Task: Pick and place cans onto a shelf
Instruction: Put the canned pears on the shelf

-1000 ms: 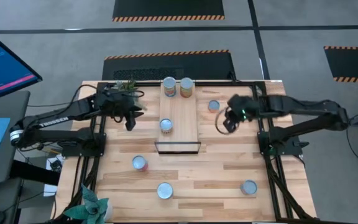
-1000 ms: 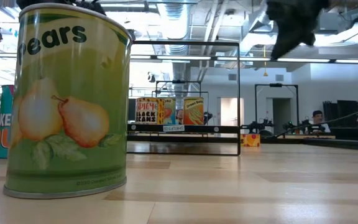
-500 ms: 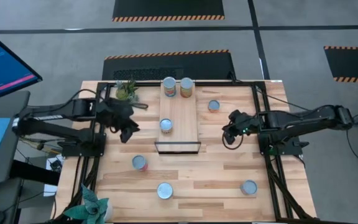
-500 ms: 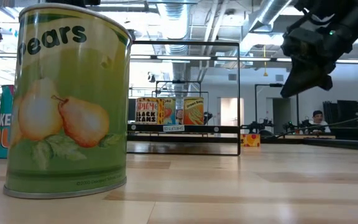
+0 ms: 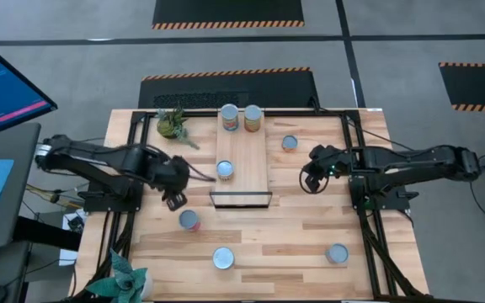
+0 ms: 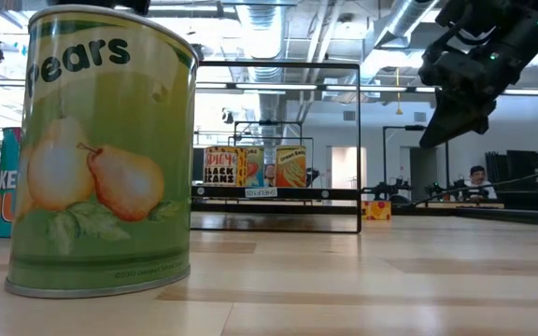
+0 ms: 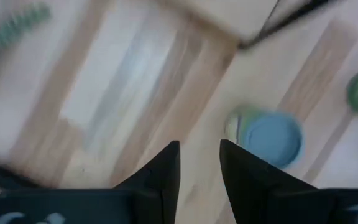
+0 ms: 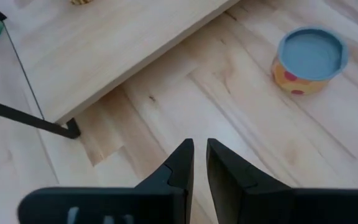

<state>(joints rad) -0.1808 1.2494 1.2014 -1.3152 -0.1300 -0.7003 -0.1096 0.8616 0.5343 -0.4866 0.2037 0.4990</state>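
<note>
I am looking down on the shelf [image 5: 242, 160], which is lying flat with its long axis running from the bench's [image 5: 293, 227] far edge toward the middle, its black-framed short end [image 5: 241, 199] pointing at the near side. Two cans [image 5: 229, 118] are standing upright side by side at the shelf's far end, and a third can [image 5: 225, 170] is standing nearer the framed end. Off the shelf, one can [image 5: 289, 143] is sitting just to its right, one can [image 5: 189, 220] near its framed end to the left, and two more well beyond the frame toward the bench's near edge. Bare wood is lying open on both long sides of the shelf. My left hand [image 5: 173, 200] is hovering left of the framed end, just beside the nearby can, fingers parted and gripping nothing. My right hand [image 5: 310, 183] is hanging right of the shelf, fingers nearly together with a slim gap, empty.
</note>
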